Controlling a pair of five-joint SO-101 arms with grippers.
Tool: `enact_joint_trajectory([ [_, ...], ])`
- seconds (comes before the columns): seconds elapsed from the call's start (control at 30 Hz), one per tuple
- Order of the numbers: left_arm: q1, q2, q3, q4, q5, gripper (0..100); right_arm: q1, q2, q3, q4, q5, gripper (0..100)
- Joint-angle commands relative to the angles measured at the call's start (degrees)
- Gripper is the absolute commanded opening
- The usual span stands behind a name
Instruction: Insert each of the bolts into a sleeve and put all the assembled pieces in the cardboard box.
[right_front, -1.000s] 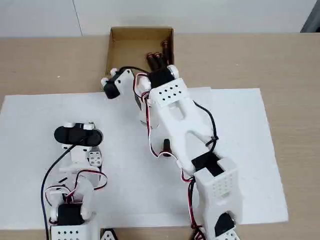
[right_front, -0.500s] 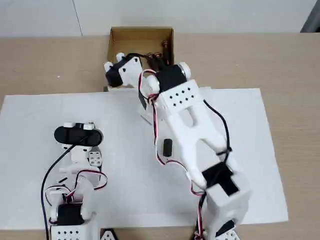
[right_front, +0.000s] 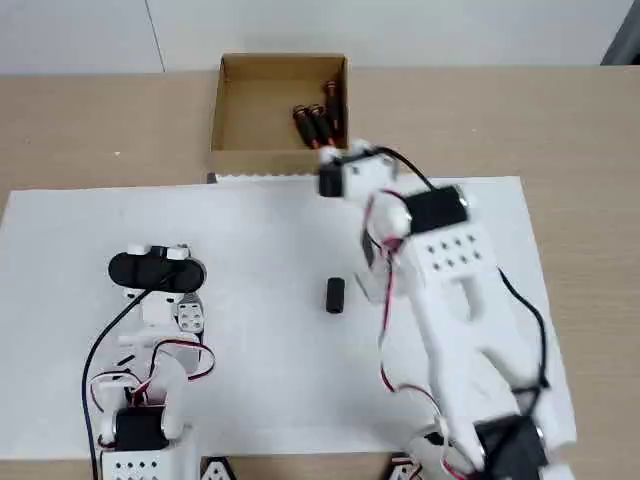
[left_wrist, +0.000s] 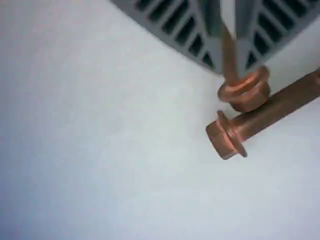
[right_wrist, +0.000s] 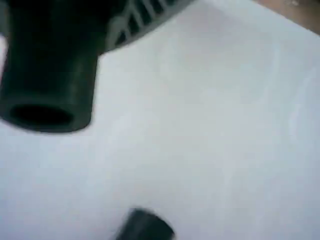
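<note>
On the left of the white paper sheet (right_front: 240, 230), the left arm had not stirred over the last second. Its pincer (left_wrist: 228, 55) was clamped on the shank of an upright bolt (left_wrist: 244, 90), whose flanged head hung just over a second bolt (left_wrist: 260, 117) lying flat on the sheet. Further along, at the far edge of the tabletop (right_front: 100, 120), the cardboard box (right_front: 216, 110) held a small cluster of assembled pieces (right_front: 315, 120) in its right-hand part, and we saw no more there than a second earlier. A loose sleeve (right_front: 335, 295) lay on the sheet where it had been all along. The real change was on the right. The right pincer (right_front: 332, 180) had been over the sheet in front of the box, and it had swung across to hover above the sheet just right of the loose sleeve. In the right wrist view a black held sleeve (right_wrist: 47, 85) sat hard against the ribbed jaw, which we took to be closed on it. We judged that nothing new had reached the box, and that two bolts and two sleeves remained to be joined
</note>
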Motion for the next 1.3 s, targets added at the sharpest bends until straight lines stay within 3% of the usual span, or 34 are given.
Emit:
enact_joint_trajectory([
  [0.0, -0.26, -0.35, -0.4, 0.26, -0.35, 1, 2.86, -8.31, 4.92, -0.13, -1.93, 0.4],
  [0.4, -0.79, -0.18, -2.07, 1.05, -0.18, 1, 9.36, -30.46, 21.36, -9.89, -9.67, 0.4],
  [0.77, -6.51, 1.58, -25.71, 19.08, 0.26, 1, 9.63, -47.25, 34.29, -15.52, -9.58, 0.4],
  [1.1, -6.59, 34.9, -52.97, 20.4, 0.62, 1, 9.63, -47.6, 34.73, -15.87, -9.58, 0.4],
  [1.27, -6.33, 53.98, -67.82, 27.69, 3.78, 1, 9.63, -47.87, 34.73, -15.87, -9.58, 0.4],
])
